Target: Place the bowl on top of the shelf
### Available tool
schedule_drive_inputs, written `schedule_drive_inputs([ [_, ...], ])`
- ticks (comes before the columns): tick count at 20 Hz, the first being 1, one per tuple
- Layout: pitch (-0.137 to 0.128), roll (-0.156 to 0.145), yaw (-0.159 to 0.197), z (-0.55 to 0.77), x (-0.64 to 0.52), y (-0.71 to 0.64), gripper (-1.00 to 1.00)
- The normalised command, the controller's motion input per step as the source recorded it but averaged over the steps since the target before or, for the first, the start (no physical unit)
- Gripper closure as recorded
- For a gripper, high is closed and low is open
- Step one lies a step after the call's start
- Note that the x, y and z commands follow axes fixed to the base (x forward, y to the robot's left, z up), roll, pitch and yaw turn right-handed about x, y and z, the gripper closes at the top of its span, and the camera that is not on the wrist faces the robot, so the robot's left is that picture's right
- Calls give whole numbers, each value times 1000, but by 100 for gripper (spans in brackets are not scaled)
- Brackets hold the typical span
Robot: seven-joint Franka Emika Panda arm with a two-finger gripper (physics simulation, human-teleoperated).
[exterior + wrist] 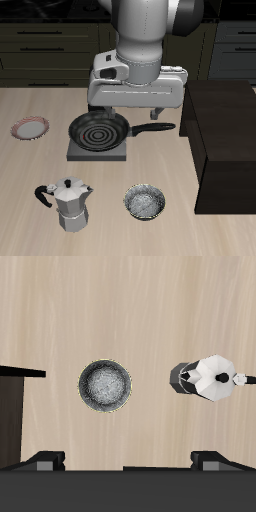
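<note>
Item 1. Flat pink-rimmed plate [30, 128], on the pale wooden table [25, 215]; not wanted.

Item 2. Silver faceted moka pot with black handle [67, 203], upright near the table's front edge. It stands near the bowl and should be kept clear of during the descent.

Item 3. Black frying pan with spiral rings [98, 130], seated on a small grey square slab [98, 152], farther back than the bowl.

Item 4. Small round bowl, dark grey rim, speckled silvery-white inside [146, 202], resting upright on the table near its front edge, untouched, between the moka pot and the cabinet.

Item 5. Two-finger gripper [136, 108], high above the table, over the pan's handle. In the wrist view the fingertips [48, 459] stand wide apart, released, holding nothing.

Item 6. Large dark brown, nearly black boxy shelf with flat top [228, 110], beside the bowl.

Step in hand, by judgement: the approach. Bring the gripper forward over the bowl, then lower with one finger inside the rim and one outside; a rim pinch on the side away from the moka pot looks safest. The rim's thickness is hard to read here, so close gently.
</note>
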Motion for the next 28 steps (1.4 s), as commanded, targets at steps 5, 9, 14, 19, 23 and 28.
schedule_drive_inputs([
  [5,-16,12,24,39,78,-164,-100],
  [9,-10,-16,-20,44,66,-129,-100],
  [14,-12,13,4,24,118,-76,-100],
  [19,9,21,-7,-100,37,81,-100],
  [23,22,16,16,-286,59,145,-100],
  [28,29,20,10,-310,27,68,-100],
])
